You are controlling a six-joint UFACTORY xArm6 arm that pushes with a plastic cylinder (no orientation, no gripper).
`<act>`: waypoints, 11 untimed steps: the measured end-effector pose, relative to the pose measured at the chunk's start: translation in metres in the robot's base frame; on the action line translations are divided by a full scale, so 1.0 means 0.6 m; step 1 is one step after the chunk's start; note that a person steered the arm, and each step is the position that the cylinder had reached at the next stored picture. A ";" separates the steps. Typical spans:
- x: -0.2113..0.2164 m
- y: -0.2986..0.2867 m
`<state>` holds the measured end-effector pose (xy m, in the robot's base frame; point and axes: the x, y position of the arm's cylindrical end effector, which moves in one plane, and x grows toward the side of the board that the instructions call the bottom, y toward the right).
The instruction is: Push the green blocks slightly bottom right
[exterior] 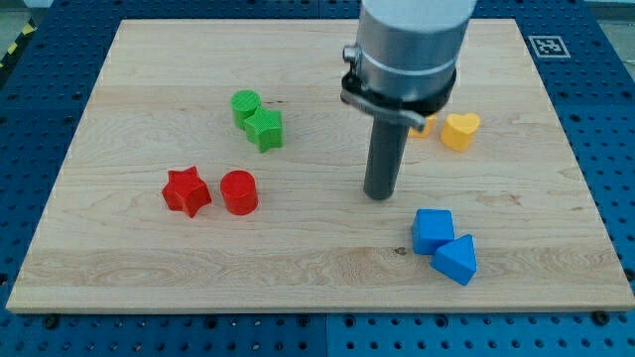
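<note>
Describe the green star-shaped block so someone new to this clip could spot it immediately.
On the wooden board, look at the upper left of centre, where two green blocks touch, well to the view's left of my tip. The green star-shaped block is the lower-right one; the green cylinder beside it is round, while this one has points.

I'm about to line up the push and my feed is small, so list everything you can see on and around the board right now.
green cylinder: 1, green, upper left of centre, touching the green star
green star: 1, green, just below right of the cylinder
red star: 1, red, left side
red cylinder: 1, red, right of the red star
yellow heart: 1, yellow, upper right
orange-yellow block: 1, mostly hidden behind the arm, shape unclear
blue cube: 1, blue, lower right
blue wedge: 1, blue, touching the cube
wooden board: 1, light wood
my tip: 1, dark rod, centre right, well right of the green blocks, touching nothing
</note>
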<state>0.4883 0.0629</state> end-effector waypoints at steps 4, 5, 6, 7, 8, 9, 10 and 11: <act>-0.279 -0.172; -0.264 -0.292; -0.252 -0.297; -0.250 -0.297; -0.236 -0.283; -0.229 -0.247; -0.221 -0.221; -0.224 -0.216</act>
